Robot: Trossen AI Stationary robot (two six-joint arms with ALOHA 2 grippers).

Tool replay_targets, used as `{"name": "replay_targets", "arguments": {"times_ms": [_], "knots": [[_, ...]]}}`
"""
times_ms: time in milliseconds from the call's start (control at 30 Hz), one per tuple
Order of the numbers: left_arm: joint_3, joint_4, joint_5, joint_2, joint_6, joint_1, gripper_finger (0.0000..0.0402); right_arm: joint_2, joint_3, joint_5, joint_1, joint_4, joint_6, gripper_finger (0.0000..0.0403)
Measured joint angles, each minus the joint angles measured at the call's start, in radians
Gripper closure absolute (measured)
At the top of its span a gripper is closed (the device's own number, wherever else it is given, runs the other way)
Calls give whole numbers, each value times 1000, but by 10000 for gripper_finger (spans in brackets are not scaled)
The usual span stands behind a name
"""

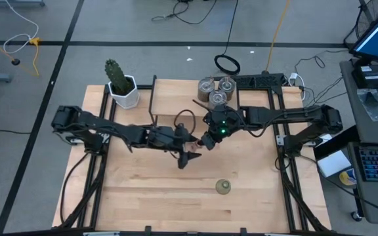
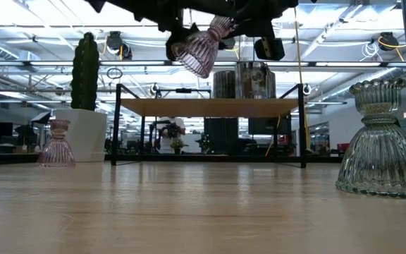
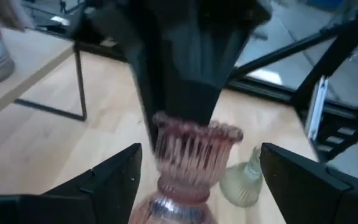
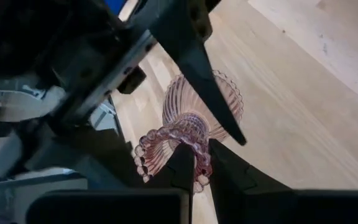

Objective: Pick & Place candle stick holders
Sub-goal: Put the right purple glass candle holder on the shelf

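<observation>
A pinkish ribbed glass holder (image 2: 201,48) hangs tilted high above the table between my two grippers; it also shows in the high view (image 1: 196,147). My right gripper (image 4: 202,165) is shut on it. My left gripper (image 3: 197,186) is open, with a finger on either side of the holder's body and not touching it. A second pinkish holder (image 2: 56,143) stands on its wide base near the cactus pot. The olive-green holder (image 1: 223,187) stands on its base near the front edge. Three silvery cylinders (image 1: 216,90) stand on the raised shelf at the back. My right gripper pinches the rim of the holder's small cup end (image 4: 199,155) between its two fingertips (image 4: 182,167). In the left wrist view the fingers come at that rim (image 3: 194,132) from beyond the holder. The holder is lifted clear and tilted, its wide base (image 2: 191,58) lowest.
A cactus in a white pot (image 1: 121,85) stands at the back left. A black-framed wooden shelf (image 2: 210,106) spans the back middle. Bare wooden tabletop (image 1: 149,190) lies toward the front. Black rails run along both sides.
</observation>
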Motion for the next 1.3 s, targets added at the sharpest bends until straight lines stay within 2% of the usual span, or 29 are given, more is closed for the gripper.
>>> {"name": "replay_targets", "arguments": {"times_ms": [167, 300, 467, 800, 1100, 1300], "knots": [[124, -140, -2, 81, 77, 1, 82, 1, 0, -1, 6, -13, -1, 384], [218, -283, 0, 107, 120, 8, 106, 0, 0, 1, 13, -34, -9, 384], [249, -388, -2, 117, 117, 22, 159, 0, 0, 2, 12, -66, -35, 384], [270, -393, 45, 116, 88, 29, 269, 0, 0, -7, 12, -79, -56, 384], [270, -404, 70, 116, 53, 35, 271, 0, 0, -6, 23, -76, -54, 382], [271, -408, 68, 115, 34, 22, 271, 0, -1, -9, 25, -61, -65, 357]]}}
